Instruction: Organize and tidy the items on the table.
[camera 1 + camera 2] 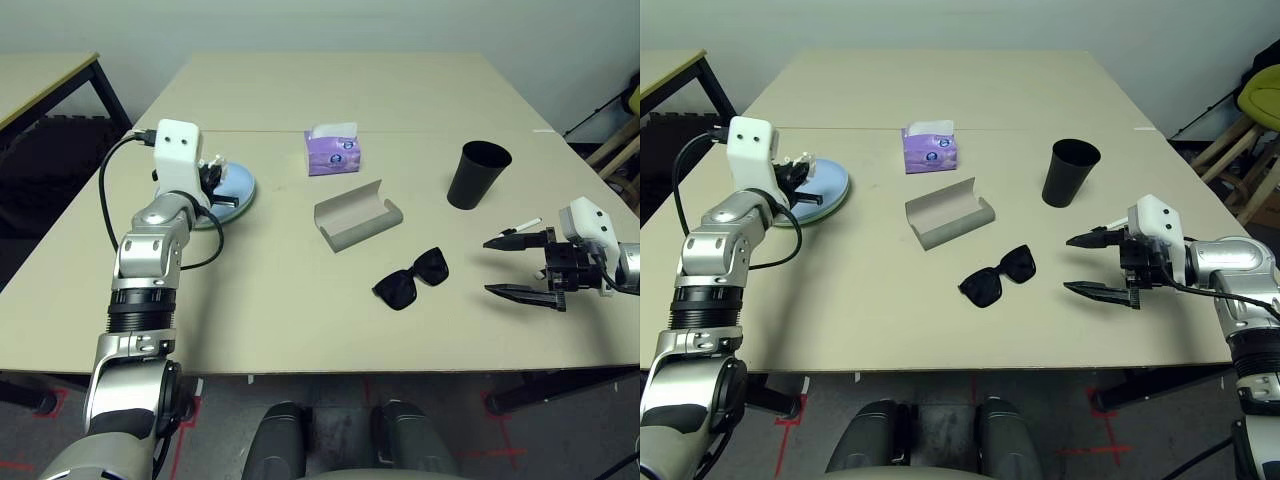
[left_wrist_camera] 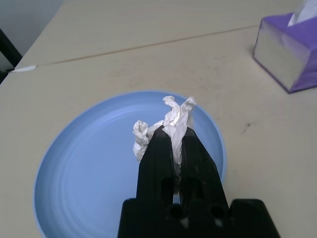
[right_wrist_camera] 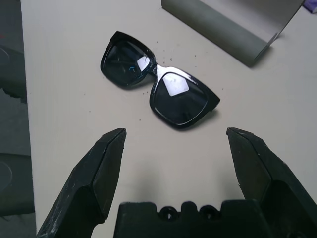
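- Left jaws (image 2: 172,144) pressed together, pinching the crumpled white paper wad (image 2: 166,124); wad hangs just above the light blue plate (image 2: 89,173), seemingly clear of its surface.
- Pale green plate (image 1: 207,221) sits under the blue one, only a rim sliver showing below the left jaws.
- Right jaws (image 3: 173,148) spread wide, holding nothing, hovering over the tabletop (image 1: 300,320) with the black sunglasses (image 3: 158,84) just ahead of the tips, lenses up, not touching.
- Step in hand: wad is gripped over the blue plate, but whether it's being lifted away or set down is unclear. Grip is near the wad's base, loose folds stick out past the tips; if it's to be set down, open the jaws while still over the plate so the paper lands on it; if it's to be carried, keep the pinch firm and lift straight before any sideways travel so the paper doesn't drag the plate.
- No bin visible, and the wad's destination is unclear.
- Purple tissue box (image 1: 332,152) sits off to the side of the left jaws, near enough to clip on an inward swing.
- Grey glasses case (image 1: 358,216) lies open beyond the sunglasses, between the two jaws; easy target for the right side.
- Black cup (image 1: 477,174) stands upright beyond the right jaws; one white pen (image 1: 521,227) lies just beside them. Watch both on any forward reach.
- Second pen: can't find it.
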